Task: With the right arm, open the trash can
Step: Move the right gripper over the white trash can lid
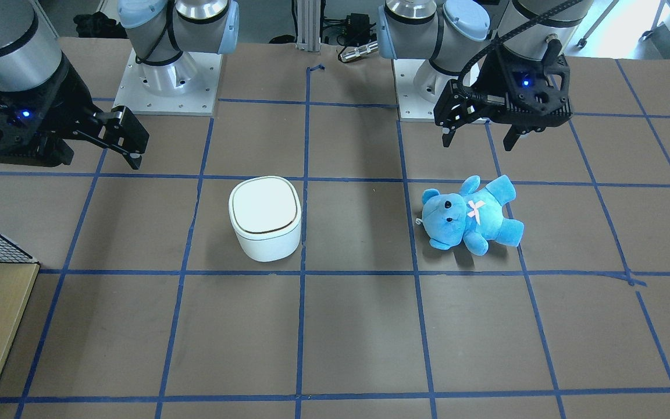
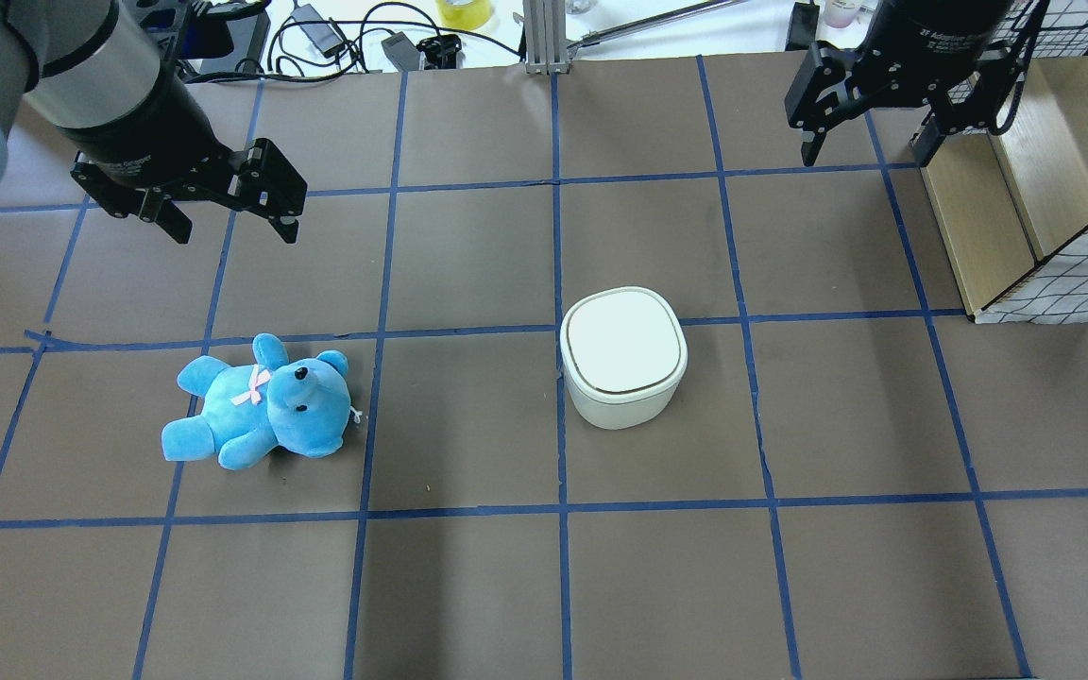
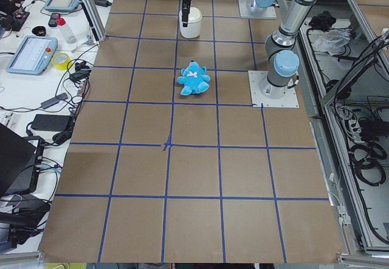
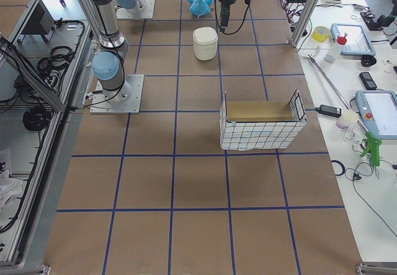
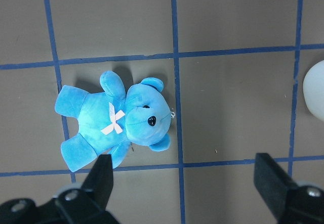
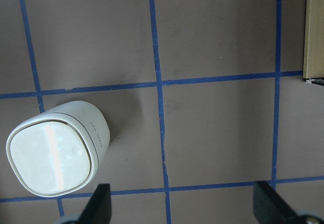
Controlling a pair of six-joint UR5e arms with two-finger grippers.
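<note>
The white trash can point(image 2: 622, 357) stands with its lid shut near the table's middle; it also shows in the front view point(image 1: 265, 218) and at the lower left of the right wrist view point(image 6: 53, 155). My right gripper point(image 2: 865, 149) hangs open and empty high above the table, beyond and to the right of the can in the overhead view, well apart from it. Its fingertips point(image 6: 98, 204) frame bare table. My left gripper point(image 2: 234, 225) is open and empty above the blue plush bear point(image 2: 261, 406), which lies on its back.
A wire-mesh crate with a wooden floor point(image 2: 1026, 189) stands at the table's right edge, well below and to one side of my right gripper. Blue tape lines grid the brown table. The arm bases point(image 1: 166, 81) sit at the robot's side.
</note>
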